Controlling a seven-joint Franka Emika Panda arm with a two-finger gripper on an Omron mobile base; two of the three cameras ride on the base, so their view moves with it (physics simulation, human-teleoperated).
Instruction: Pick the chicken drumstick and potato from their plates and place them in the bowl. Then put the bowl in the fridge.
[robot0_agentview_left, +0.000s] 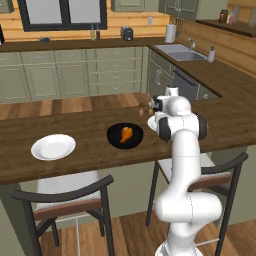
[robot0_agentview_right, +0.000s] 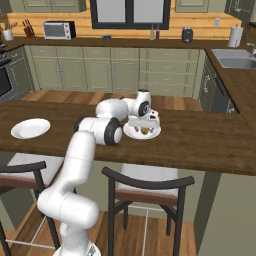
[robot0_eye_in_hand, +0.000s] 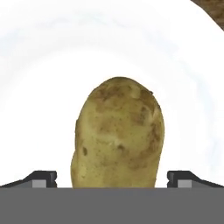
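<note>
A: Where is the potato (robot0_eye_in_hand: 118, 135)?

B: On its white plate (robot0_eye_in_hand: 52, 65), lying between the two fingertips (robot0_eye_in_hand: 41, 178) of the gripper (robot0_eye_in_hand: 112, 179). In the right base view the potato (robot0_agentview_right: 144, 131) is a small olive lump on that plate (robot0_agentview_right: 152, 134), directly under the hand.

A: Does the hand have it yet?

B: No. The jaws stand fully apart, one tip on each side of the potato with a gap on both sides, and nothing is held.

A: How do you expect it to handle?

B: I judge it firm and fairly light, with a rough, matt skin that should not slip much. It is rounded, though, so a pinch near an end could squirt it out. Best to close across the middle, where it is widest, with the tips low on its sides.

A: And around the plate?

B: Just left of the plate sits the black bowl (robot0_agentview_left: 125, 135), with the drumstick (robot0_agentview_left: 126, 134) already in it. Further left of the plate is the other plate (robot0_agentview_left: 53, 147), bare. All rest on the wooden counter (robot0_agentview_left: 90, 150).
</note>
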